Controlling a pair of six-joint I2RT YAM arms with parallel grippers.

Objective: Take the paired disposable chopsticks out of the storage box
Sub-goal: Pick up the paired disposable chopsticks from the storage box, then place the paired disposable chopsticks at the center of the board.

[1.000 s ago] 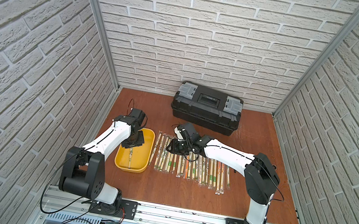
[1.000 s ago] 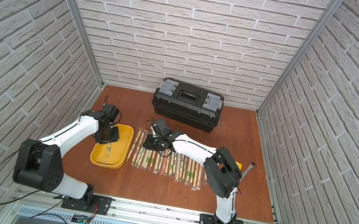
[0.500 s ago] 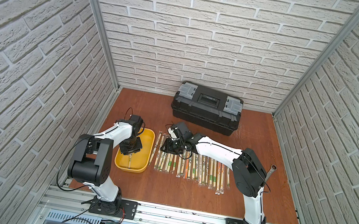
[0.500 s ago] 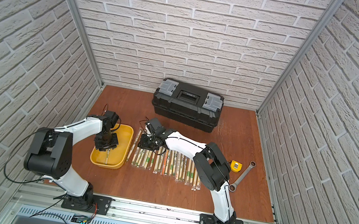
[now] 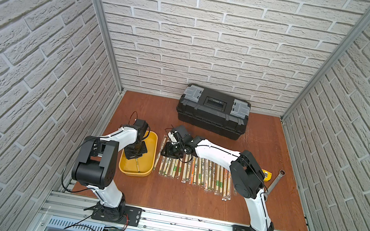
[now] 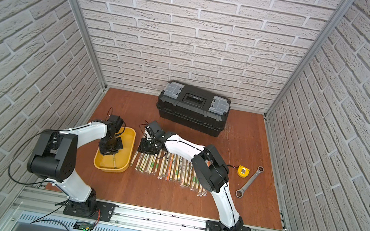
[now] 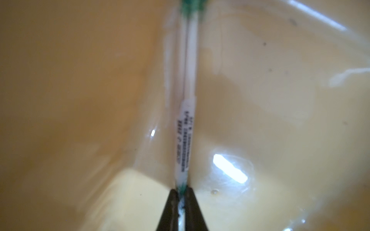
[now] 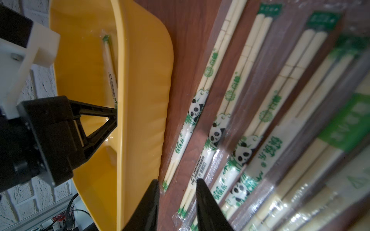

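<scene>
The storage box (image 5: pixel 154 146) (image 6: pixel 131 153) is a shallow yellow tray on the left of the brown floor. One sleeved pair of disposable chopsticks (image 5: pixel 137 164) (image 6: pixel 114 161) (image 7: pixel 189 80) (image 8: pixel 109 58) lies inside it. My left gripper (image 5: pixel 136 156) (image 6: pixel 110 150) (image 7: pixel 181 192) reaches down into the tray and is shut on that pair's middle. Several more sleeved pairs (image 5: pixel 197 171) (image 6: pixel 170 168) (image 8: pixel 250 120) lie in a row on the floor beside the tray. My right gripper (image 5: pixel 171 153) (image 6: pixel 147 149) (image 8: pixel 178 183) hovers open over the row's far ends, next to the tray's wall.
A large black toolbox (image 5: pixel 212 111) (image 6: pixel 192 109) with grey latches stands against the back wall. A yellow tape measure (image 6: pixel 243 171) and a metal wrench (image 6: pixel 250 181) lie on the floor at the right. Brick walls close in the sides.
My left gripper has gone from open to shut on the chopstick pair in the tray. The right gripper has shifted a little toward the tray.
</scene>
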